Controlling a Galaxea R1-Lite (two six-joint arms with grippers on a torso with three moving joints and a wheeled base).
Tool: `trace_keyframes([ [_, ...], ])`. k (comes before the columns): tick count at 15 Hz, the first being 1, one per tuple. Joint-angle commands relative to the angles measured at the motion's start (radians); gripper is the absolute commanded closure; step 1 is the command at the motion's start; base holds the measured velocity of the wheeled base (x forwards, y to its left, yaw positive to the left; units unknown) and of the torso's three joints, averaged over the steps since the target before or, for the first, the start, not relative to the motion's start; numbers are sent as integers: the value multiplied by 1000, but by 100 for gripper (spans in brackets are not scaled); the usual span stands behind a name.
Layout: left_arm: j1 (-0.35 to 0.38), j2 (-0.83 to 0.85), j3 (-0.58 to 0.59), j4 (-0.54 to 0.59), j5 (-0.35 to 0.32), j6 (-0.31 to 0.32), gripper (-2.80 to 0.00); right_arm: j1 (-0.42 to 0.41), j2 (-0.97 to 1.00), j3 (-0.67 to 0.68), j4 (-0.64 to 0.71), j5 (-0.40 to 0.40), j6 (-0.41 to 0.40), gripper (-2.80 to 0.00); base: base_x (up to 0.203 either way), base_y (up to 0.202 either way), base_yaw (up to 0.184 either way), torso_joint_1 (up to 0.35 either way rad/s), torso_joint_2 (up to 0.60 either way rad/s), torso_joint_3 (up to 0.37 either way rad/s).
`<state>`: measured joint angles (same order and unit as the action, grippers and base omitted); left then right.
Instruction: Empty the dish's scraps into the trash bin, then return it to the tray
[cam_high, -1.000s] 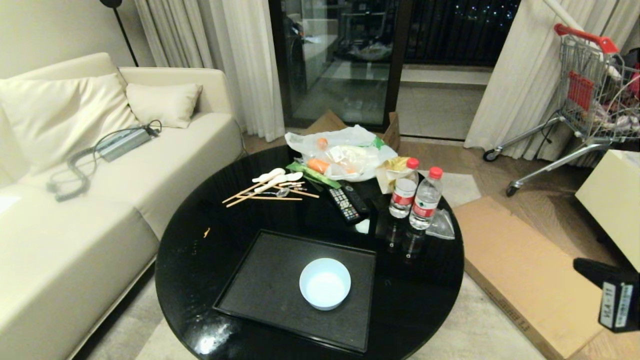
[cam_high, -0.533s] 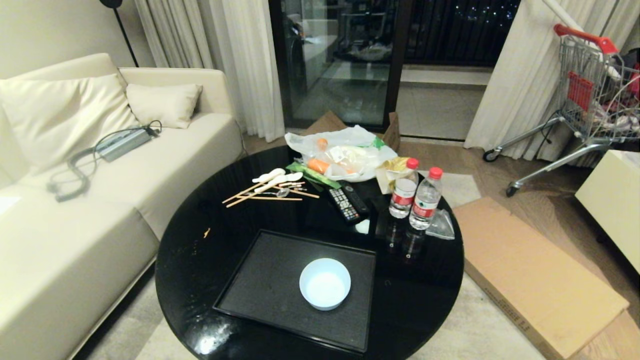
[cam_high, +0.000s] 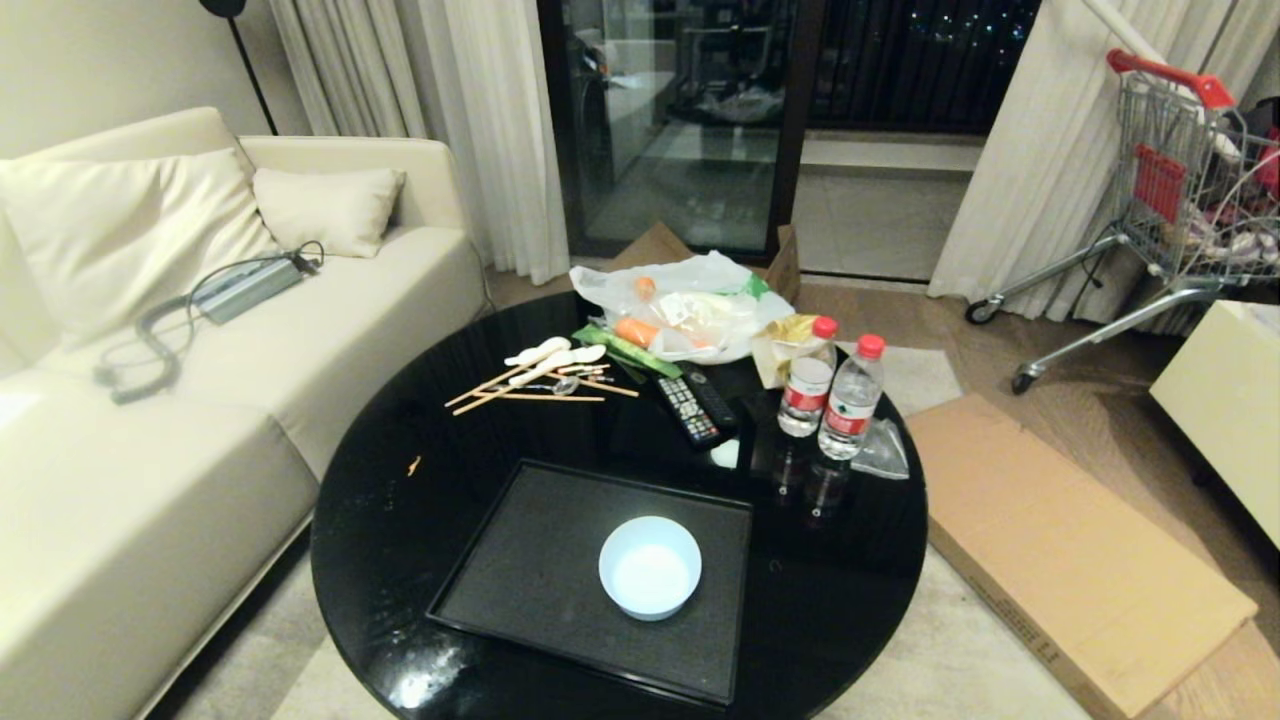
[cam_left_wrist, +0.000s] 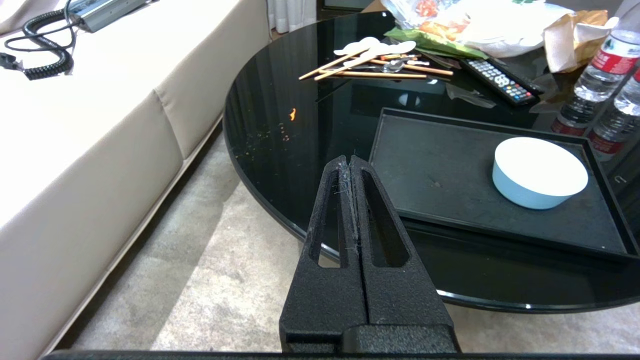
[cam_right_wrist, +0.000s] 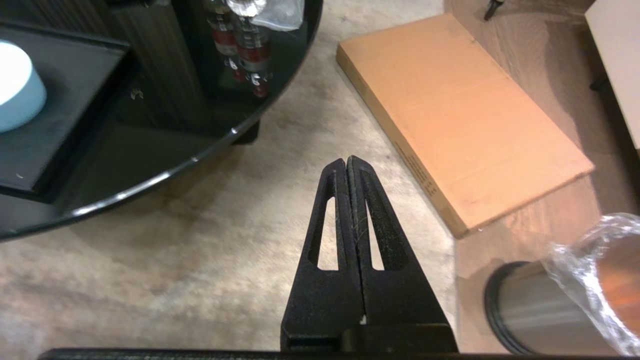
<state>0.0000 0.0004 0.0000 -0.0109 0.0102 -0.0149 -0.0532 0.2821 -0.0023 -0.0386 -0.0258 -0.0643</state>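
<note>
The dish (cam_high: 650, 567) sits empty on the tray (cam_high: 520, 580) atop the table (cam_high: 400, 500); both the left gripper (cam_left_wrist: 351, 162) and right gripper (cam_right_wrist: 346, 165) hang clenched, holding nothing. The task looks finished, nothing further needed.

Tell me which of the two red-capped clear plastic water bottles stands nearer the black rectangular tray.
The right-hand red-capped clear plastic bottle: it stands closer to the black rectangular tray's far corner, while the other bottle sits behind it, toward the crumpled paper bag.
</note>
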Motion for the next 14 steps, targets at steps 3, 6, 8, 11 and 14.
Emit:
trace_keyframes([
  [3, 0, 0, 0, -1, 1, 0, 0, 38, -180, 2, 35, 0, 23, 0, 0, 0, 0, 0, 0, 0],
  [6, 0, 0, 0, 0, 1, 0, 0, 49, -282, 2, 38, 1, 26, 0, 0, 0, 0, 0, 0, 0],
  [8, 0, 0, 0, 0, 1, 0, 0, 49, -282, 2, 39, 1, 23, 0, 0, 0, 0, 0, 0, 0],
  [11, 0, 0, 0, 0, 1, 0, 0, 49, -281, 2, 38, 1, 48, 0, 0, 0, 0, 0, 0, 0],
  [14, 0, 0, 0, 0, 1, 0, 0, 49, -282, 1, 37, 1, 58, 0, 0, 0, 0, 0, 0, 0],
])
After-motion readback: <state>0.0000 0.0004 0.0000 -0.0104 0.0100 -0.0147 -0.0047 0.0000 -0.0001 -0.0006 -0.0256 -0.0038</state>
